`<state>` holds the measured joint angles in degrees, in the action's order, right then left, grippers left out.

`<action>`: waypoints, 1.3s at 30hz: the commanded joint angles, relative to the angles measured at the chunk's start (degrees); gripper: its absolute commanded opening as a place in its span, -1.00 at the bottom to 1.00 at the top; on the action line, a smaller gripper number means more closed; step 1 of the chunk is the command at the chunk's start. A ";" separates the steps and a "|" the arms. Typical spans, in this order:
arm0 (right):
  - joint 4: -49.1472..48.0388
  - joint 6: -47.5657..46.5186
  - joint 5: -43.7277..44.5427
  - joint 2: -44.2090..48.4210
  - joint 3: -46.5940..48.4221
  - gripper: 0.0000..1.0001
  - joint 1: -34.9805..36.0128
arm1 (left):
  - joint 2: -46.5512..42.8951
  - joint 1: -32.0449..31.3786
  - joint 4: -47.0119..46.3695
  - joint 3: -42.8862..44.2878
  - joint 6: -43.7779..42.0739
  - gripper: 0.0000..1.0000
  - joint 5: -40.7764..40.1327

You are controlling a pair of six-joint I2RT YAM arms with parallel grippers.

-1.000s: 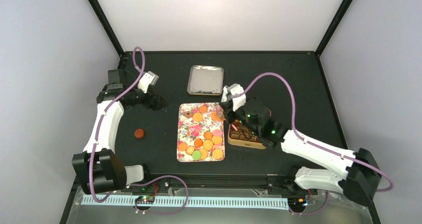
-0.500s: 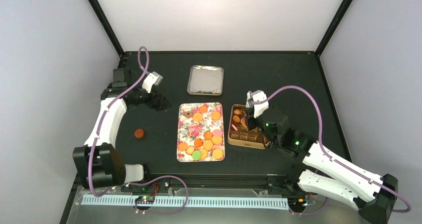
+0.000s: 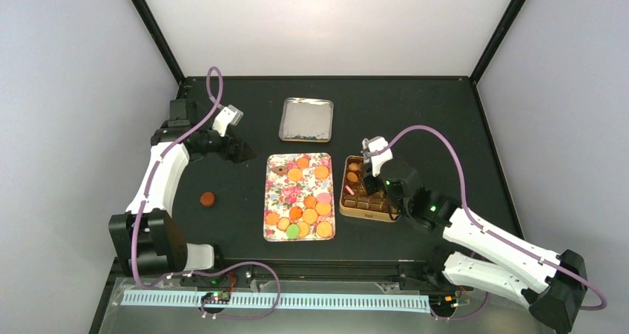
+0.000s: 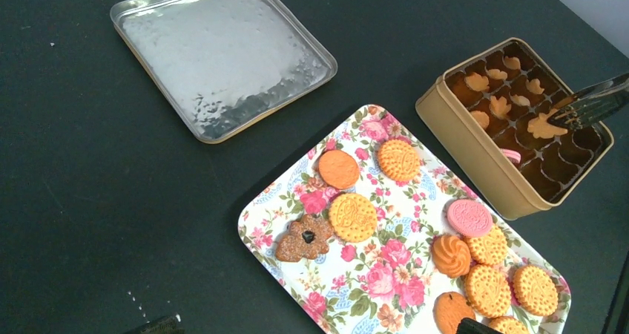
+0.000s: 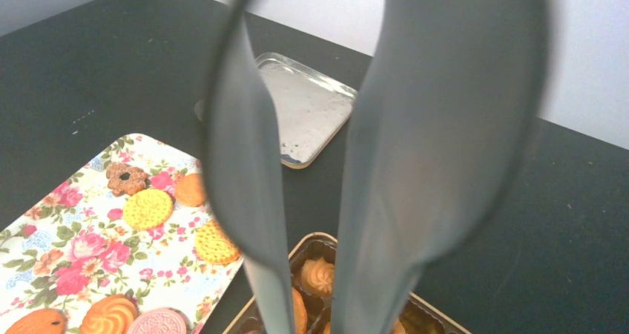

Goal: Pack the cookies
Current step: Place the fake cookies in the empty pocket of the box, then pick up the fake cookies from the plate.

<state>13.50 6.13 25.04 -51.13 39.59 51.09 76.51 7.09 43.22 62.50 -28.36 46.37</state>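
I see mostly orange cookies (image 4: 353, 217), a few pink, green or dark brown, on a rose-patterned tray (image 4: 382, 271); gold tin (image 4: 463, 152), silver lid (image 4: 222, 52), black surface (image 4: 74, 200).

No text, label, brand, number or sign can be read in any view. Embossed patterns are seen on the cookies (image 4: 353, 217), but no letters can be made out in them.

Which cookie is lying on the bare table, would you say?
The reddish-brown round cookie left of the floral tray; the others sit on it or in the tin.
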 commanded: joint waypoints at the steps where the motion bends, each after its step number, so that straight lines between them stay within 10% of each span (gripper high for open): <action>1: -3.52 -2.17 -2.00 -1.09 -0.30 -0.96 -0.22 | 0.18 -0.23 0.83 2.36 -1.45 0.98 1.31; 19: -2.64 -3.40 -1.18 -0.41 0.17 -0.34 -0.25 | 0.26 -0.21 1.59 3.59 -1.48 0.97 1.71; 29: -6.98 -5.03 -5.61 0.11 3.49 -0.38 -0.20 | 0.29 -0.22 2.17 4.19 -1.79 0.97 1.88; 39: -15.05 -5.74 -17.52 -18.70 15.63 -0.39 1.57 | 2.02 -0.14 7.98 7.17 -3.45 0.97 -1.75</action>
<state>4.56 1.17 13.32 -64.47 50.76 51.35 77.32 7.07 47.05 66.26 -29.67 46.09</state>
